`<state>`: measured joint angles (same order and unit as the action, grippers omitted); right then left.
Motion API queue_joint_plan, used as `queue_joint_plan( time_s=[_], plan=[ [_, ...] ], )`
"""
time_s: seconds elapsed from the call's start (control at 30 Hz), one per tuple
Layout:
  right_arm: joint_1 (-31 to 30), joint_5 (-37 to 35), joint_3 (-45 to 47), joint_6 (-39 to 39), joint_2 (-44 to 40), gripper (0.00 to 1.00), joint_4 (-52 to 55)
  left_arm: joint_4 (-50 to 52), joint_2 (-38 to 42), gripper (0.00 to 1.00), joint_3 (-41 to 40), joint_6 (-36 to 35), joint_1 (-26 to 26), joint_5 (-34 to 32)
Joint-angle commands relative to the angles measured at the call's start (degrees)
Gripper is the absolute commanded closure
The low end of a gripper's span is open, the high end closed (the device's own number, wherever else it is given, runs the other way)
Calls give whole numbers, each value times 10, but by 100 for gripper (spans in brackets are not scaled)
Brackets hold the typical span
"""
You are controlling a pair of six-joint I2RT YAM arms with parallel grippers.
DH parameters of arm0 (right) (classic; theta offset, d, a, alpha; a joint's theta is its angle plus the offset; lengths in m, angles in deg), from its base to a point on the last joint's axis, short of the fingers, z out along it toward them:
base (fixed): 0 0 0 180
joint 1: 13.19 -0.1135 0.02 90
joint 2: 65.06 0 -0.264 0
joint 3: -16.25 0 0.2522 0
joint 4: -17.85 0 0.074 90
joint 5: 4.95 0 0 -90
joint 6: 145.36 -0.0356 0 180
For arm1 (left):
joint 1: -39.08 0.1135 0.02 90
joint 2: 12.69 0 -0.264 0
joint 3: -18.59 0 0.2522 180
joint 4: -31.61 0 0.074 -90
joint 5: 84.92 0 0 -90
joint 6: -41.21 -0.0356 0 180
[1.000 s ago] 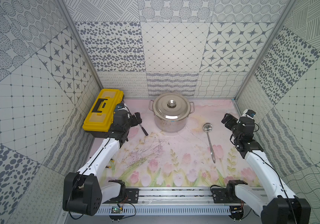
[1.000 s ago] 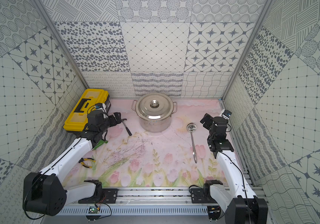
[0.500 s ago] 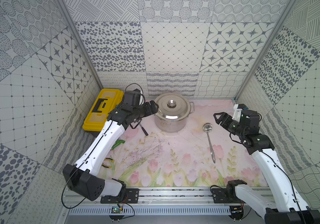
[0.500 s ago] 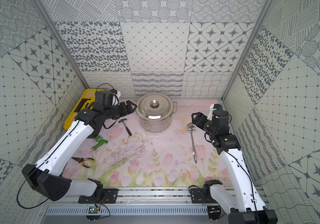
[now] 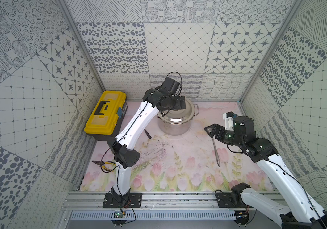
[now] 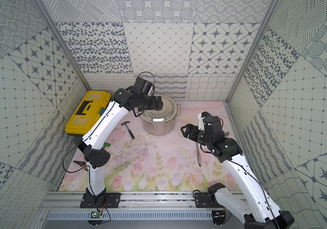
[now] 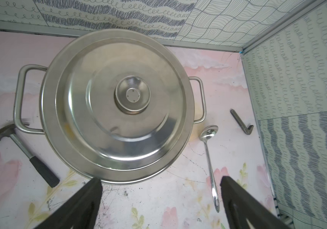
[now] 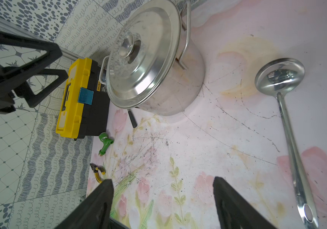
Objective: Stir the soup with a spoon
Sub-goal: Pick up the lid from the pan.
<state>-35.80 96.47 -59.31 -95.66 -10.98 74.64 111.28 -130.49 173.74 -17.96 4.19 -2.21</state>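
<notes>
Above the lidded shiny steel stockpot (image 5: 175, 126), left gripper (image 7: 160, 179) gapes empty; at three o'clock, right gripper (image 8: 162, 180) gapes over long steel ladle (image 8: 289, 138).

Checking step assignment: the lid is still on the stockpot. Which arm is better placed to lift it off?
Left. The left claw, open, hovers above the lid, facing its knob. The right claw, also open, is off to the side over the ladle.

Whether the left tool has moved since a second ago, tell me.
Yes. The left tool moved away from the yellow toolbox to over the pot lid.
</notes>
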Motion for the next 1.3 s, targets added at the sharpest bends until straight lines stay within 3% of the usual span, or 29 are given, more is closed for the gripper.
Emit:
queue_joint_plan(
  time_s=[0.0, 0.5, 1.27],
  plan=[
    [-10, -18, 12, -15, -14, 15, 6, 63, -50, 5, 50, -61, -14, -107],
    [-28, -11, 34, -44, -2, 15, 4, -40, -121, 12, 66, -149, -17, -151],
    [-33, -6, 34, -52, 58, 16, -49, -90, -175, 14, 87, -136, 18, -110]
  ],
)
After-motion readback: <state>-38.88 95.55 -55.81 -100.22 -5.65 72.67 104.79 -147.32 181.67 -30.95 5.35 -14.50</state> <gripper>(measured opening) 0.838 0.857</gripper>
